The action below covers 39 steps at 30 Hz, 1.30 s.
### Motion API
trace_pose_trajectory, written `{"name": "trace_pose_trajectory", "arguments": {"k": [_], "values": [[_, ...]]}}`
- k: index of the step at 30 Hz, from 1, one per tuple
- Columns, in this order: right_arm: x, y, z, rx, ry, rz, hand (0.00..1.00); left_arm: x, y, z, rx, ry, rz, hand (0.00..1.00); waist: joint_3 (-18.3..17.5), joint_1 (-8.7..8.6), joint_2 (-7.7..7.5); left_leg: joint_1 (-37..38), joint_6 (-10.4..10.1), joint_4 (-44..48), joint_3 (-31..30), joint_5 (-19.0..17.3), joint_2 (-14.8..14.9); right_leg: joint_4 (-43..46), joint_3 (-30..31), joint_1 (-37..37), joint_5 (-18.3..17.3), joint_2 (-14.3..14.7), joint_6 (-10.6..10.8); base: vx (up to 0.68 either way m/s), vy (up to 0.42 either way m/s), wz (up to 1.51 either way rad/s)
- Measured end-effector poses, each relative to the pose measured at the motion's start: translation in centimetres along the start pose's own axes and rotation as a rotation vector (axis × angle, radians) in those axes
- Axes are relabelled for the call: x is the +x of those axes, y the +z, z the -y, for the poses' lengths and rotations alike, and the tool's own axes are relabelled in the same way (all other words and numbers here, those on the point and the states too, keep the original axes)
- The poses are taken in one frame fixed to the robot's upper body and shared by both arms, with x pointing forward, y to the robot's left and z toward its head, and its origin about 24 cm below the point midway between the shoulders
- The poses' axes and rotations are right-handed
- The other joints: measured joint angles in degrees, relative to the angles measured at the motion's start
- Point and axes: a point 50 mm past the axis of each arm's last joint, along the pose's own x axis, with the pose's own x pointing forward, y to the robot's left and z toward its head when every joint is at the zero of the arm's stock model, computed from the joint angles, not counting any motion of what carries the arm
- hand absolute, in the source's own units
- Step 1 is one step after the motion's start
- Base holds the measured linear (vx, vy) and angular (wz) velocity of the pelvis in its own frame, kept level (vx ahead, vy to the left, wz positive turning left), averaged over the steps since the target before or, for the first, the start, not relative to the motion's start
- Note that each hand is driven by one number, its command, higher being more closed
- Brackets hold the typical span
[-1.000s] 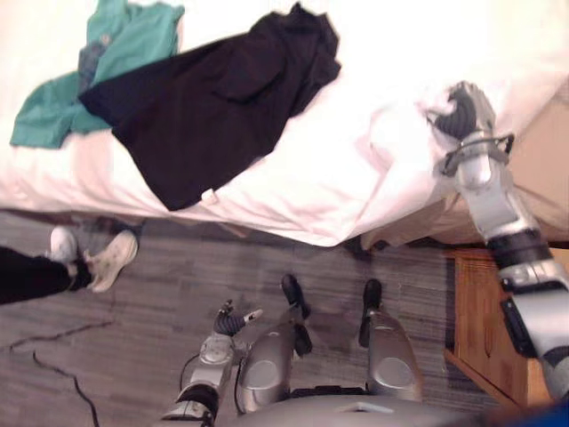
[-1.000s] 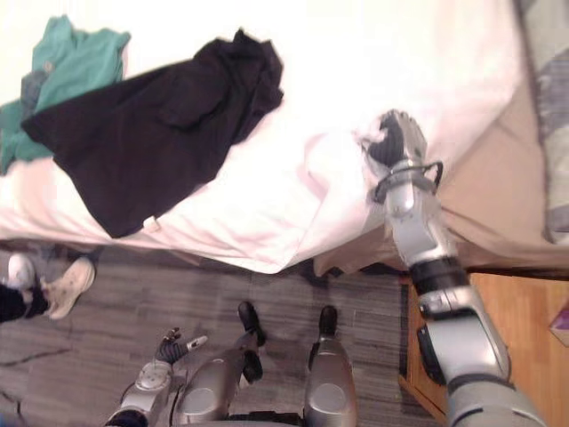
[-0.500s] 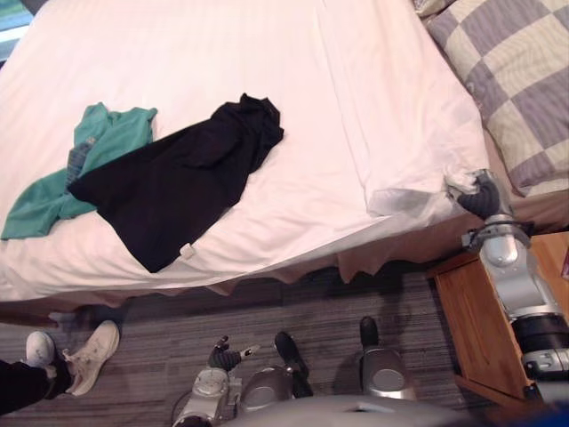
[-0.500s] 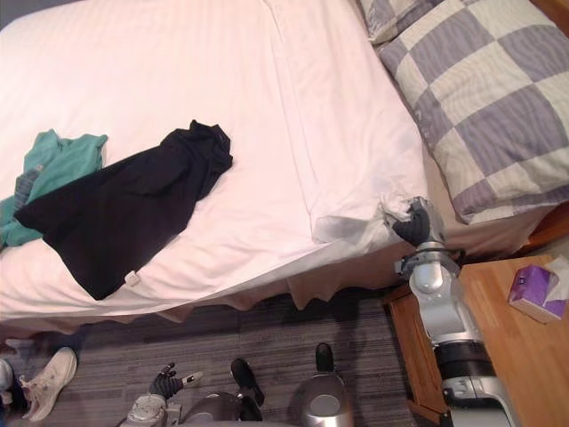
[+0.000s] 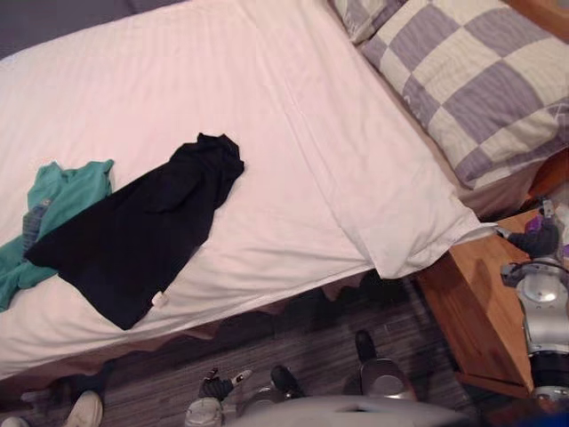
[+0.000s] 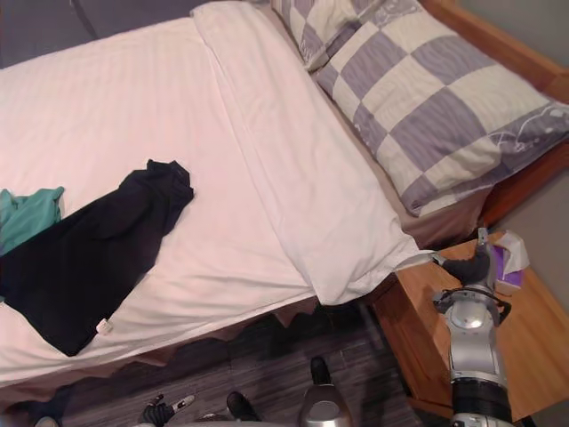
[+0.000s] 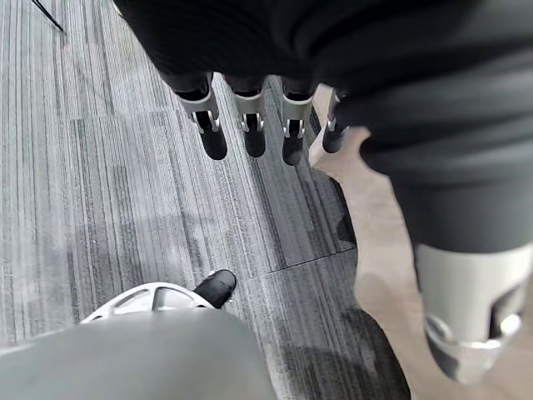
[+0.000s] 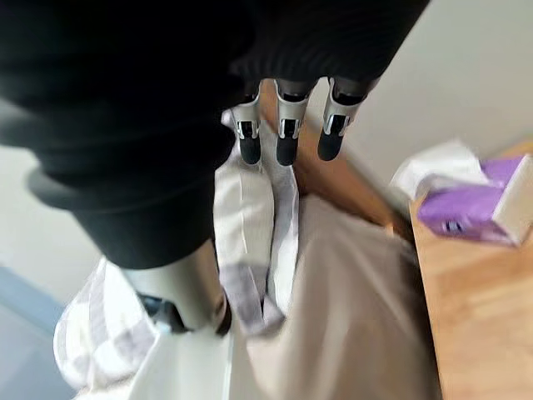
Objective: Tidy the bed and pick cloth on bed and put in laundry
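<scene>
A black cloth point(image 5: 142, 236) lies spread on the white bed sheet point(image 5: 293, 133), near the bed's front edge. Beside it, at the bed's left side, a teal cloth point(image 5: 49, 218) lies partly under the black one. My right hand point(image 6: 473, 267) hovers over the wooden nightstand point(image 6: 418, 329), just off the sheet's folded corner point(image 5: 404, 253); its fingers point(image 8: 283, 133) are straight and hold nothing. My left hand point(image 5: 213, 388) hangs low over the grey floor, far from both cloths, with its fingers point(image 7: 250, 125) straight and empty.
Checked pillows point(image 5: 462, 89) lie at the head of the bed on the right. A purple tissue box point(image 6: 508, 260) stands on the nightstand close to my right hand. A person's white shoe point(image 5: 84, 409) shows on the floor at the lower left.
My right hand has let go of the white sheet's corner, opened and drawn back over the nightstand. The camera has swung toward the head of the bed.
</scene>
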Motion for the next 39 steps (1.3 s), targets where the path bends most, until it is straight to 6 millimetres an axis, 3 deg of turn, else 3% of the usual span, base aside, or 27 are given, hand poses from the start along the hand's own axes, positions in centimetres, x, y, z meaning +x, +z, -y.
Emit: {"name": "trace_pose_trajectory", "arguments": {"k": [7, 12, 16, 20, 23, 25, 28, 34, 35, 37, 39], "values": [[-0.2, 1.0, 1.0, 0.134, -0.152, 0.002, 1.00, -0.1, -0.6, -0.1, -0.015, 0.019, -0.023, 0.00, -0.5, 0.38, -0.69, 0.6, 0.0, -0.8, -2.2, 0.1, -0.3, 0.5, -2.5, 1.5, -1.2, -0.7, -0.2, -0.01, -0.010, 0.18], [0.9, 4.2, -0.3, 0.379, -0.182, 0.050, 1.00, -0.1, -0.6, -0.2, -0.010, 0.039, -0.033, 0.00, -1.1, 1.34, -0.57, -1.6, 0.4, -0.8, -5.0, 1.0, -0.4, 0.6, -4.9, 1.1, -1.2, -1.1, -0.2, 0.00, -0.021, 0.27], [2.2, 8.2, -0.6, 0.520, -0.211, 0.141, 1.00, -0.1, -0.6, -0.3, -0.010, 0.051, -0.035, 0.00, -1.0, 2.19, -0.60, -3.5, 0.6, -0.6, -7.3, 1.8, -0.4, 0.5, -6.6, 0.5, -1.2, -1.3, -0.3, 0.00, -0.010, 0.30], [2.9, 13.3, -1.8, 0.782, -0.149, 0.250, 1.00, -0.1, -0.7, -0.2, -0.013, 0.066, -0.037, 0.00, -0.8, 3.10, -0.35, -5.5, 0.9, -0.6, -8.4, 2.3, -0.5, 1.0, -7.9, -1.1, -1.2, -1.4, -0.3, -0.02, -0.006, 0.15], [3.7, 17.5, -1.4, 0.999, -0.115, 0.331, 1.00, 0.0, 0.1, 0.0, -0.019, 0.076, -0.017, 0.00, 1.9, 3.95, 0.27, -8.0, 1.3, -0.5, -8.6, 3.0, -0.7, 2.9, -8.0, -4.3, -1.3, -1.8, -0.4, -0.07, 0.007, 0.08], [3.9, 19.9, -0.6, 1.157, -0.094, 0.392, 1.00, 0.1, 0.5, 0.1, -0.056, 0.075, -0.010, 0.00, 3.6, 4.82, 1.41, -10.4, 1.6, -0.6, -8.4, 3.4, -0.8, 4.3, -8.0, -7.3, -1.5, -2.0, -0.5, -0.07, 0.009, 0.07], [4.3, 21.7, -0.3, 1.309, -0.052, 0.412, 1.00, 0.1, 0.6, 0.5, -0.085, 0.065, 0.001, 0.00, 5.2, 5.69, 3.07, -13.3, 1.6, -0.5, -8.1, 4.2, -0.9, 5.2, -8.0, -10.7, -1.5, -2.2, -0.6, -0.02, 0.002, 0.05], [5.5, 22.6, -1.1, 1.465, 0.005, 0.362, 1.00, 0.0, 1.7, 2.0, -0.065, 0.014, 0.061, 0.00, 9.1, 6.53, 7.26, -19.1, 1.2, -0.5, -8.1, 5.5, -1.0, 5.8, -7.8, -16.7, -0.6, -2.4, -0.6, 0.00, -0.003, 0.05], [6.0, 21.8, -1.4, 1.487, 0.002, 0.318, 1.00, 0.1, 2.5, 2.5, -0.089, 0.000, 0.082, 0.00, 10.0, 7.60, 8.69, -21.5, 0.6, -0.5, -8.0, 6.5, -1.2, 5.9, -7.8, -19.1, -0.3, -2.6, -0.7, -0.01, -0.014, 0.10], [6.5, 21.2, -1.7, 1.513, -0.004, 0.278, 1.00, 0.1, 3.3, 2.9, -0.114, -0.010, 0.106, 0.00, 11.3, 8.07, 9.84, -23.0, -0.1, -0.5, -8.0, 7.3, -1.3, 6.5, -7.7, -20.9, -0.2, -2.8, -0.7, -0.02, -0.022, 0.08], [6.3, 21.8, -1.2, 1.558, 0.023, 0.347, 1.00, 0.1, 3.7, 3.2, -0.132, -0.021, 0.125, 0.00, 12.1, 8.81, 10.77, -25.2, -0.2, -0.5, -7.7, 8.0, -1.3, 7.3, -6.8, -23.8, -0.2, -2.8, -0.7, -0.01, -0.015, -0.05]]}}
